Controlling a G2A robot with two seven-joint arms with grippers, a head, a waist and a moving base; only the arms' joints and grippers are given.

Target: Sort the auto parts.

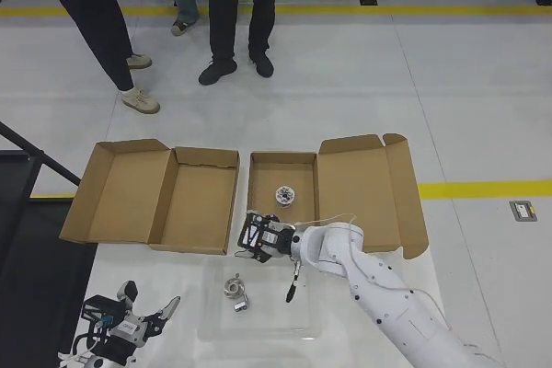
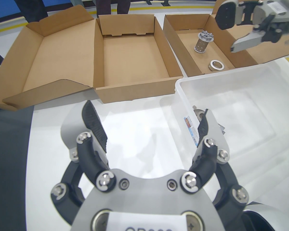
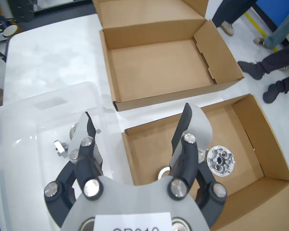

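A ribbed metal hub [image 1: 285, 194] [image 2: 203, 41] [image 3: 220, 161] stands in the right cardboard box [image 1: 267, 175], with a steel ring [image 2: 216, 64] [image 3: 163, 171] near the box's front wall. A small metal fitting [image 1: 235, 293] [image 3: 60, 149] lies in the clear plastic bin [image 1: 305, 331]. My right gripper [image 1: 247, 241] [image 3: 137, 114] hangs open and empty over the right box's front left corner, beside the bin's far edge. My left gripper [image 1: 150, 302] [image 2: 147, 114] is open and empty, high over the table to the left of the bin.
An empty cardboard box [image 1: 198, 198] [image 3: 159, 66] with its flap [image 1: 120, 189] folded out sits left of the right box. The right box's lid [image 1: 359, 193] lies open to the right. A black frame [image 1: 28, 156] runs along the table's left side.
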